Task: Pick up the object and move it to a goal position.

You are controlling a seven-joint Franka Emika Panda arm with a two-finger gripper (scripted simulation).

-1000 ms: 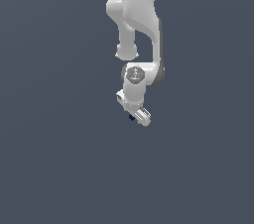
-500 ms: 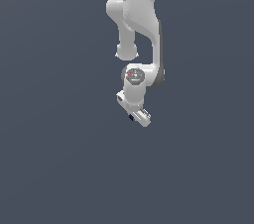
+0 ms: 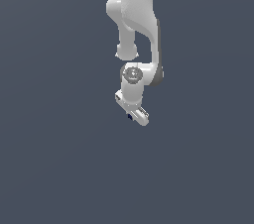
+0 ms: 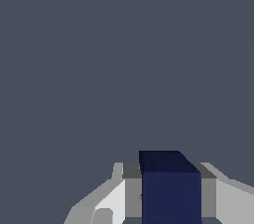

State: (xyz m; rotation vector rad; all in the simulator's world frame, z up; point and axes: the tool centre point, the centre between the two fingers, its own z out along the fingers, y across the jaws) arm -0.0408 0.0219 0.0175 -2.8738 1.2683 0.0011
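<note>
Between the fingers [image 4: 131,196] of the gripper [image 3: 133,115], a tiny blue cube [image 4: 171,191]; jaws pinching it on both sides.

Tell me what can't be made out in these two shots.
- Block: cut off by the wrist view's edge; a tiny dark speck in the exterior view.
- Fingers: partly cut off by the bottom edge in the wrist view; too small in the exterior view.
- Goal position: no marker in either view.
</note>
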